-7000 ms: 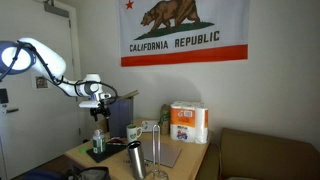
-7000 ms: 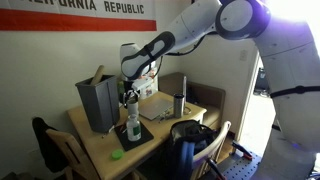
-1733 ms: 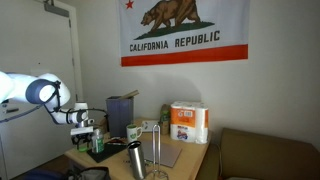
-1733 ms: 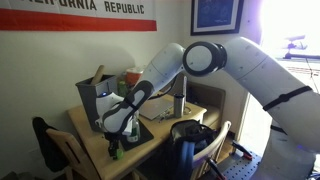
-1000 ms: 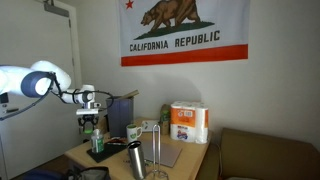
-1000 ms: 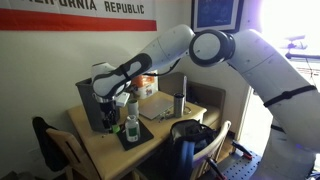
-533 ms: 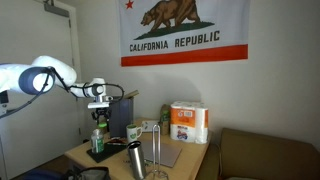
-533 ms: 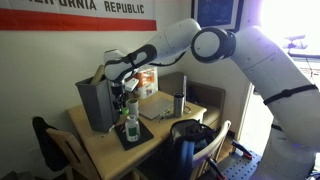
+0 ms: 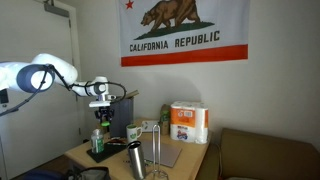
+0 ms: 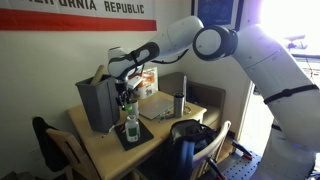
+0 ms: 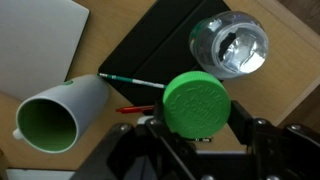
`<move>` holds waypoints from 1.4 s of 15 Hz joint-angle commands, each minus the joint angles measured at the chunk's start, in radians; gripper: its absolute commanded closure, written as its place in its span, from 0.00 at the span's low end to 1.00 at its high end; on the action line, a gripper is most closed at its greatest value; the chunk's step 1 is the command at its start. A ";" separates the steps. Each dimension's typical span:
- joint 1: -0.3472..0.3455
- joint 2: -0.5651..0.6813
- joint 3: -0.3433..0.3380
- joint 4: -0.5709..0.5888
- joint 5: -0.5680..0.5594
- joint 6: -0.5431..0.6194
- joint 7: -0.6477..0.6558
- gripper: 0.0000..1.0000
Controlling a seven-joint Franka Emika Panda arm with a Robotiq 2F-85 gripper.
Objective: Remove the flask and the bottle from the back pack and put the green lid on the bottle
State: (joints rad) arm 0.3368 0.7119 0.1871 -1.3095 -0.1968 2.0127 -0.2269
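My gripper point(image 11: 198, 126) is shut on the green lid point(image 11: 197, 103), a round bright green cap held between both jaws. The bottle point(image 11: 229, 45) stands upright with its mouth uncovered on a flat black pad point(image 11: 165, 40), up and to the right of the lid in the wrist view. In both exterior views the gripper point(image 9: 99, 108) point(image 10: 125, 96) hangs a little above the bottle point(image 9: 97, 141) point(image 10: 131, 128). The silver-grey flask point(image 9: 135, 160) point(image 10: 180, 104) stands upright on the table. The black back pack point(image 10: 190, 135) sits low beside the table's near edge.
A white-and-green mug point(image 11: 60, 112) stands upright beside two pens point(image 11: 128, 79). A white flat sheet point(image 11: 35, 35) lies nearby. A grey bin point(image 10: 97, 102) stands behind the bottle. A metal paper towel holder and paper towel rolls point(image 9: 188, 122) are near the flask.
The gripper, open and empty before, has closed on the green lid and moved a little down and sideways. Bottle and flask have not moved.
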 commanded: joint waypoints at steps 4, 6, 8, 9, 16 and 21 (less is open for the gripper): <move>0.002 -0.100 0.004 -0.144 0.019 -0.027 0.091 0.60; 0.002 -0.119 0.008 -0.179 0.024 -0.027 0.110 0.60; 0.002 -0.135 0.013 -0.210 0.031 -0.023 0.121 0.60; 0.001 -0.143 0.016 -0.226 0.035 -0.022 0.128 0.60; -0.005 -0.193 0.034 -0.321 0.079 0.022 0.130 0.60; -0.005 -0.208 0.031 -0.362 0.088 0.096 0.151 0.60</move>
State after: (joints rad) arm 0.3407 0.5538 0.2148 -1.6016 -0.1255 2.0593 -0.1062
